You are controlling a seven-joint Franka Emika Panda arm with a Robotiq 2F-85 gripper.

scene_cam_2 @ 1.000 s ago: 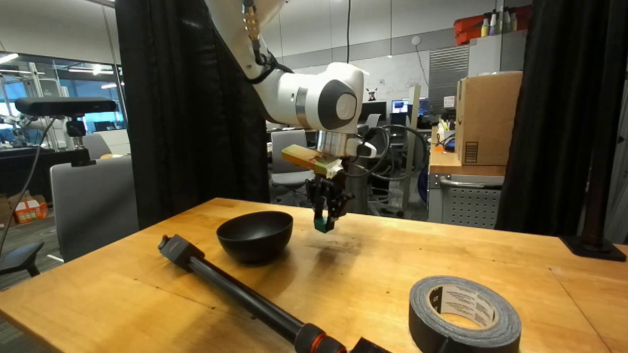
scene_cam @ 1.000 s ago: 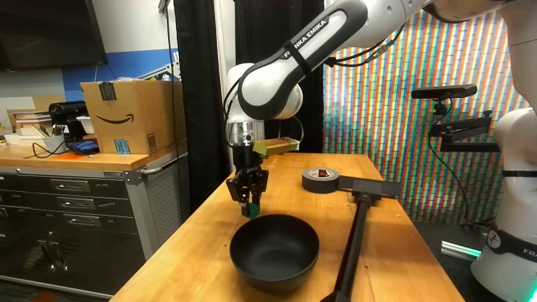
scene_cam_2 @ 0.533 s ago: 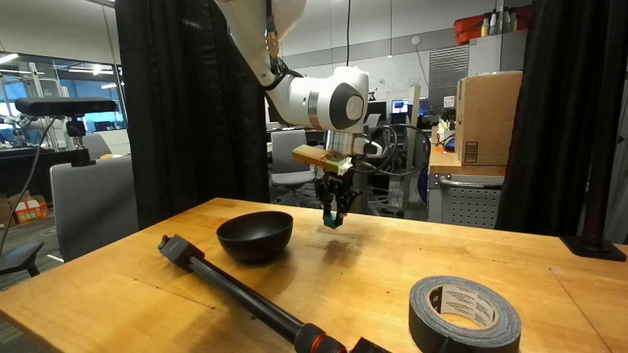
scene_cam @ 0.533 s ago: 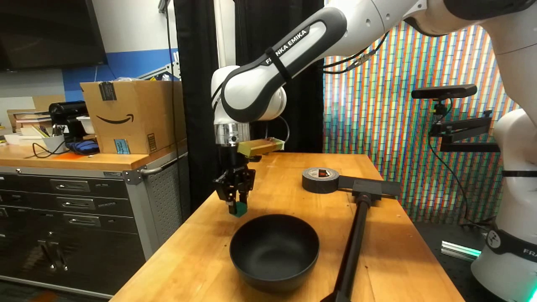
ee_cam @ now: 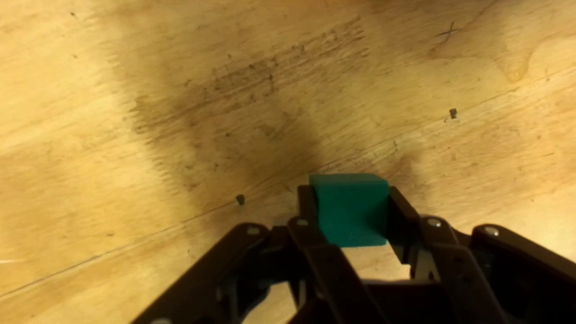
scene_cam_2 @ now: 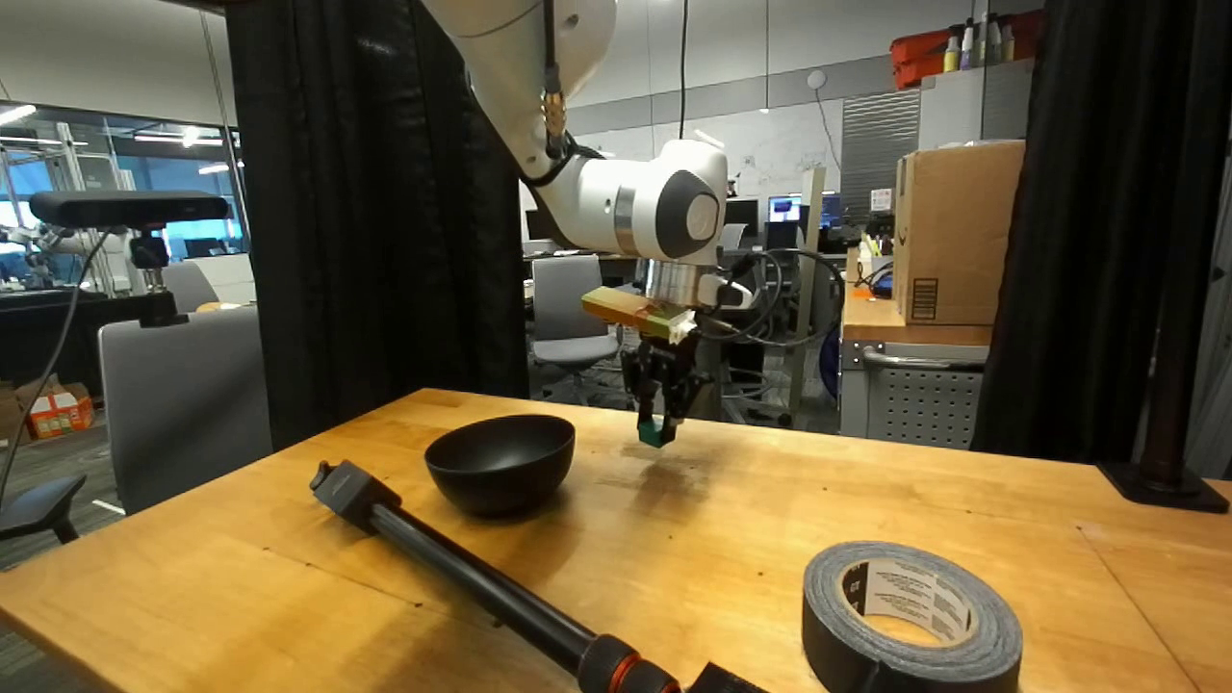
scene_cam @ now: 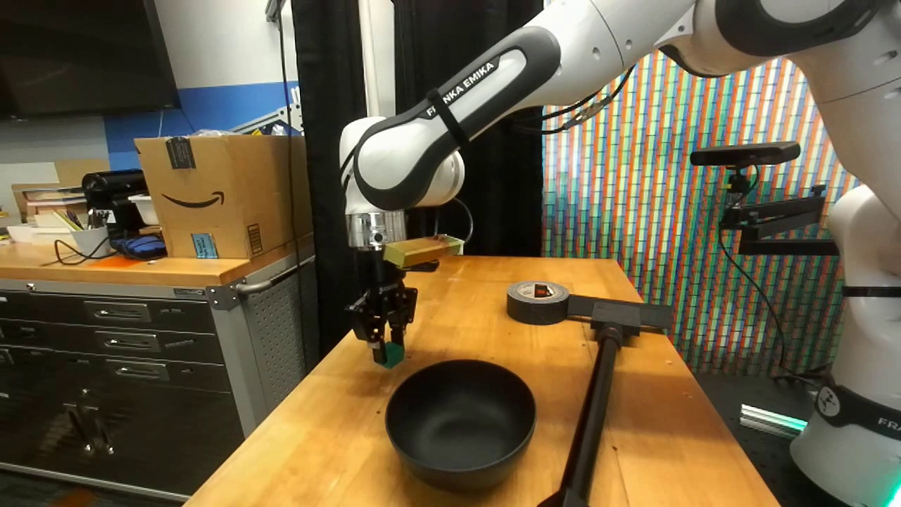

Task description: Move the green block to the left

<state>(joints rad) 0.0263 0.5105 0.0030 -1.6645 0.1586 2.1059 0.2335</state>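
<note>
One end effector [ee_cam: 353,209] is gripping one green block [ee_cam: 353,217] between two fingers [ee_cam: 402,225], over the bench [scene_cam_2: 818,520]. In an exterior view, one black bowl [scene_cam_2: 500,472] is sitting at the block's 9 o'clock, one duct-tape roll [scene_cam_2: 914,660] at 4 o'clock.

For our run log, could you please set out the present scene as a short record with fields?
gripper: shut on the green block
height: green block appears to hang above the wooden table
black bowl: upright on the table
tape roll: lying flat on the table
black rod: lying on the table
task status: green block not yet released
</note>
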